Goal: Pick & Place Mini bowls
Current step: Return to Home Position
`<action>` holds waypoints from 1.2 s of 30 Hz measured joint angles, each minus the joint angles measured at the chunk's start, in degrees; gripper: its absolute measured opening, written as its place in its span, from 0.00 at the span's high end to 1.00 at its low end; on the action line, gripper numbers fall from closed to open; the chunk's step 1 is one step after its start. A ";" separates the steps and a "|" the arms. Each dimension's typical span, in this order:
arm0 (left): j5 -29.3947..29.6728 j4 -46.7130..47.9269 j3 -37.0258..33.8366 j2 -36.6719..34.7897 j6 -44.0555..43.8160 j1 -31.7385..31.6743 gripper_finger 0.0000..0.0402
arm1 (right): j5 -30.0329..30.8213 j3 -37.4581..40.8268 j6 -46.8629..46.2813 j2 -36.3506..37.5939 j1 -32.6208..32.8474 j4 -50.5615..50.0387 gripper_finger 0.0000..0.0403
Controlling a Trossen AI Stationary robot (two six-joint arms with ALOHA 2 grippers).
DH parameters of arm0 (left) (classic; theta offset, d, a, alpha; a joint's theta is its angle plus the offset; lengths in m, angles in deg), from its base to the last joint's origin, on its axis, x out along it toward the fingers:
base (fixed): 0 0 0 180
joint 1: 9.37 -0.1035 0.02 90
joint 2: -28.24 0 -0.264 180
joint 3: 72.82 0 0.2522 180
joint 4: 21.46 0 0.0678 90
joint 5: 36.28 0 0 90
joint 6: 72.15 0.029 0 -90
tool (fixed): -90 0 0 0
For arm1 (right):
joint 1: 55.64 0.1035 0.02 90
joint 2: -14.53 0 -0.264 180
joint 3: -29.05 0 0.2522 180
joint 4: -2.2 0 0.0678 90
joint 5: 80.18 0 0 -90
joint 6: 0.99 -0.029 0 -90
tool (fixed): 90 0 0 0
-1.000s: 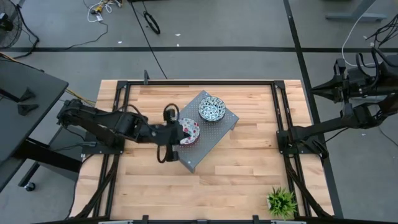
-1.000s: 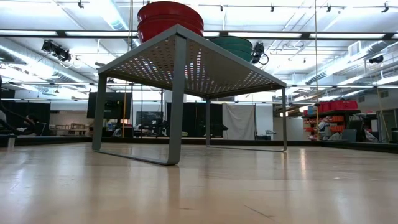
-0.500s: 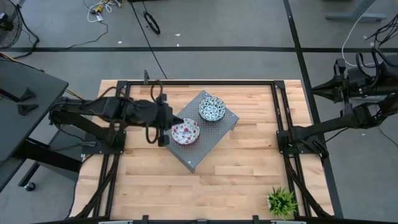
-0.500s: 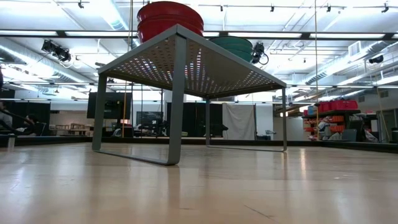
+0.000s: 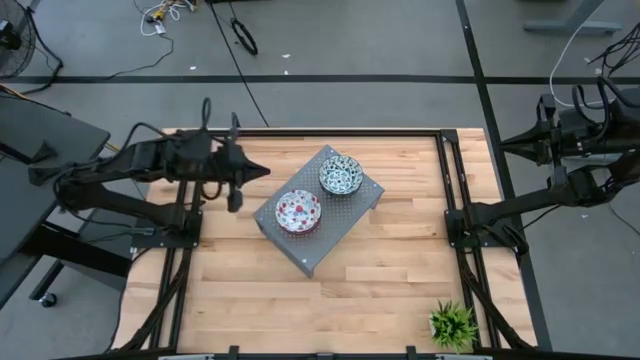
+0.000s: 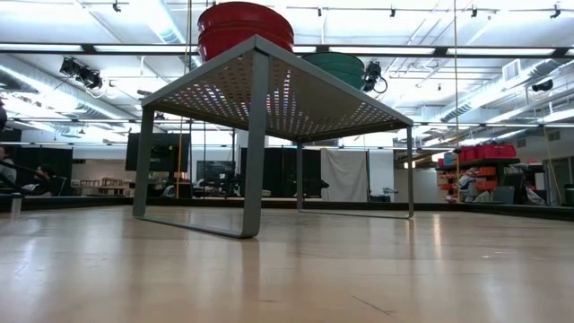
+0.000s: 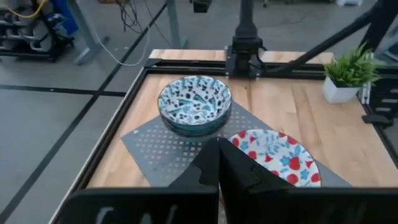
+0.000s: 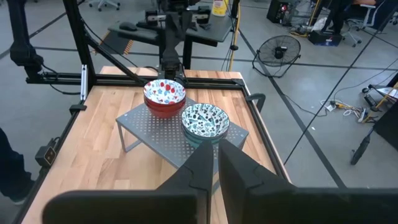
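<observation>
The mini bowls stand in two stacks on a grey perforated metal stand. The red-patterned stack is on its near left part, the teal-patterned stack on its far right part. Both stacks show in the left wrist view, teal and red, and in the right wrist view, red and teal. My left gripper hovers left of the stand, shut and empty. My right gripper is shut and waits beyond the table's right edge.
A small green potted plant stands at the table's near right corner. Black frame rails run along the table's sides. The stand rests on thin metal legs, with the red stack and teal stack on top.
My left gripper has drawn back from the red-patterned stack, moving toward the table's far left and rising. The red stack and the teal stack have stayed where they were on the stand.
</observation>
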 joint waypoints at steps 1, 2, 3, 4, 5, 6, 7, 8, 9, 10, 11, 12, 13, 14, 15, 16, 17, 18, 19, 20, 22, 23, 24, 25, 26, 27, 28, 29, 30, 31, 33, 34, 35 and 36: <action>-0.50 -0.02 -0.72 -0.96 0.01 -0.64 1.00 | 0.00 0.00 0.02 -0.02 0.00 0.00 0.93; -0.65 -0.07 -1.37 -1.88 -0.03 -1.27 1.00 | 0.00 -0.02 0.00 0.00 0.00 0.02 0.93; -0.88 -0.37 -2.01 -2.86 -0.03 -1.77 1.00 | 0.00 -0.01 0.01 -0.02 0.02 0.02 0.93; -1.39 -0.56 -2.68 -3.72 -0.03 -2.28 1.00 | 0.00 -0.01 0.00 0.00 0.01 0.02 0.93; -1.63 -0.64 -3.40 -4.62 -0.05 -2.71 1.00 | 0.00 -0.01 0.01 0.00 0.02 0.00 0.93; -1.73 -0.59 -4.22 -5.52 -0.05 -3.08 1.00 | 0.00 0.00 0.01 0.00 0.00 0.00 0.93; -1.74 -0.65 -5.10 -6.45 -0.05 -3.33 1.00 | 0.00 0.00 0.02 -0.02 0.00 0.02 0.93; -1.74 -0.62 -6.01 -7.36 -0.24 -3.43 1.00 | 0.00 0.00 0.00 0.00 0.02 0.00 0.93; -1.76 -0.62 -6.93 -8.19 -0.45 -3.43 1.00 | 0.00 -0.02 0.02 0.00 0.00 0.02 0.93; -1.76 -0.82 -7.92 -9.00 -0.94 -3.41 1.00 | 0.00 -0.01 0.00 0.00 0.02 0.01 0.93; -1.74 -1.24 -8.99 -9.87 -1.73 -3.42 1.00 | 0.00 -0.01 0.00 -0.01 0.02 0.01 0.93; -1.72 -1.77 -10.11 -10.74 -2.27 -3.34 1.00 | 0.00 0.00 0.00 -0.01 0.00 0.01 0.93; -1.68 -2.67 -11.25 -11.61 -2.90 -3.21 1.00 | 0.00 0.00 0.00 -0.02 0.01 0.00 0.93; -1.65 -3.82 -12.38 -12.50 -3.18 -3.08 1.00 | 0.00 -0.02 0.01 0.00 0.01 0.02 0.93; -1.63 -4.65 -13.52 -13.43 -3.38 -2.88 1.00 | 0.00 -0.01 0.00 -0.01 0.00 0.01 0.93; -1.60 -5.25 -14.54 -14.31 -3.62 -2.86 1.00 | 0.00 -0.01 0.01 -0.01 0.00 0.00 0.93; -1.54 -6.03 -15.51 -15.18 -4.14 -2.86 1.00 | 0.00 -0.01 0.02 -0.01 0.00 0.01 0.93; -1.54 -6.57 -16.42 -16.00 -4.53 -2.86 1.00 | 0.00 -0.01 0.02 -0.02 0.00 0.00 0.93; -1.56 -7.08 -17.42 -16.79 -4.62 -2.86 1.00 | 0.00 0.00 0.00 -0.01 0.02 0.00 0.93; -1.55 -7.70 -18.50 -17.67 -4.84 -2.86 1.00 | 0.00 -0.01 0.01 -0.02 0.00 0.00 0.93; -1.54 -9.65 -20.60 -19.18 -5.09 -2.86 1.00 | 0.00 -0.02 0.00 0.00 0.02 0.00 0.93; -1.57 -11.20 -21.89 -19.91 -5.48 -2.82 1.00 | 0.00 0.00 0.00 0.00 0.00 0.02 0.93; -1.74 -13.09 -23.24 -20.65 -5.89 -2.61 1.00 | 0.00 -0.01 0.01 -0.01 0.00 0.01 0.93; -1.78 -15.16 -24.66 -21.34 -6.10 -2.17 1.00 | 0.00 -0.01 0.01 0.00 0.02 0.01 0.93; -1.82 -17.29 -26.03 -21.99 -6.13 -1.59 1.00 | 0.00 -0.02 0.00 -0.02 0.00 0.02 0.93; -1.89 -19.26 -27.34 -22.56 -6.15 -0.99 1.00 | 0.00 0.00 0.00 -0.01 0.00 0.00 0.93; -1.93 -20.74 -28.49 -23.17 -6.15 -0.35 1.00 | 0.00 -0.02 0.00 -0.01 0.01 0.02 0.93; -1.85 -21.65 -29.62 -23.78 -6.33 0.21 1.00 | 0.00 0.00 0.01 -0.02 0.01 0.00 0.93; -1.61 -21.92 -30.58 -24.26 -6.48 0.71 1.00 | 0.00 -0.01 0.01 0.00 0.00 0.00 0.93; -1.23 -22.00 -31.32 -24.80 -6.54 1.17 1.00 | 0.00 -0.01 0.00 0.00 0.01 0.00 0.93; -0.66 -21.99 -32.89 -26.03 -6.48 2.01 1.00 | 0.00 0.00 0.00 -0.02 0.02 0.00 0.93; -0.58 -22.29 -33.70 -26.77 -6.36 2.38 1.00 | 0.00 0.00 0.02 -0.02 0.02 0.00 0.93; -0.60 -23.04 -34.59 -27.55 -6.34 2.77 1.00 | 0.00 -0.01 0.00 -0.01 0.01 0.00 0.93; -0.62 -23.86 -35.57 -28.35 -6.33 3.09 1.00 | 0.00 -0.01 0.02 0.00 0.00 0.01 0.93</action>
